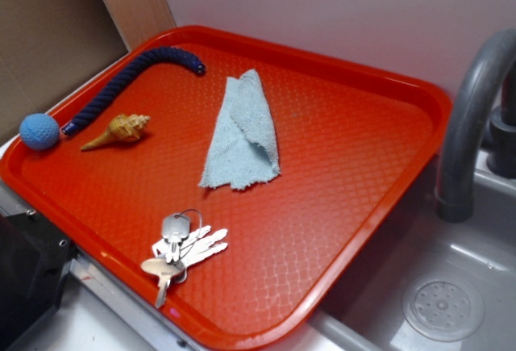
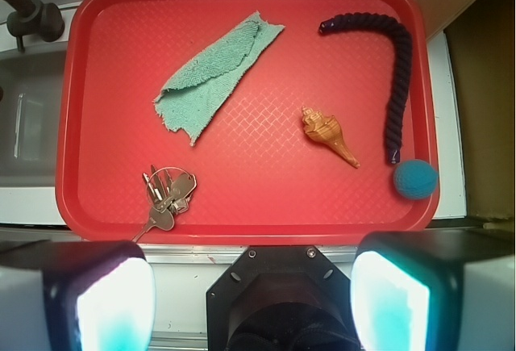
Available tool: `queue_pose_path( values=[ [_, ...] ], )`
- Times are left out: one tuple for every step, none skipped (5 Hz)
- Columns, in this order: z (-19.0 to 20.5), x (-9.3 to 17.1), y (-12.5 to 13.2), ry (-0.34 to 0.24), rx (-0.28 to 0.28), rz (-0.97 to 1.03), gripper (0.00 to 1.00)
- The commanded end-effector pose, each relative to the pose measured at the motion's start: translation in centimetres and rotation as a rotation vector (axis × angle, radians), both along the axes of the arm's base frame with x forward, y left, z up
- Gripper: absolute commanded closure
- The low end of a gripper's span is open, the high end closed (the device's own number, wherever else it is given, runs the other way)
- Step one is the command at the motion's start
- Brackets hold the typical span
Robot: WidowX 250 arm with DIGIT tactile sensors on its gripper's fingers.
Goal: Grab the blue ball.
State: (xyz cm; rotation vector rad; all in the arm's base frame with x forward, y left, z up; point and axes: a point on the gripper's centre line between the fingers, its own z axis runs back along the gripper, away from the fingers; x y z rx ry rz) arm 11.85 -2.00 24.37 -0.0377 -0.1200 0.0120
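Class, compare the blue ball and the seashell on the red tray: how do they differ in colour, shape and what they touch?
Colour: the blue ball is medium blue; the seashell is tan and orange. Shape: the ball is round, the seashell a pointed spiral cone. Contact: the ball lies right by the end of the dark navy rope; the seashell lies free beside that rope. Both are small and rest on the red tray.

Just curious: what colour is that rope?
Dark navy rope, clearest in the wrist view.
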Motion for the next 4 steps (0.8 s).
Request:
queue_pose_path(
  values=[
    [0.0,0.0,0.0,0.0,0.0,0.0,0.0],
    [-3.2,0.9,2.1,-0.066,0.215,0.1,0.0],
    [-6.1,1.5,5.7,-0.054,0.272,0.296,0.0],
    [-8.5,1.5,9.4,-0.064,0.281,0.55,0.0]
  ],
)
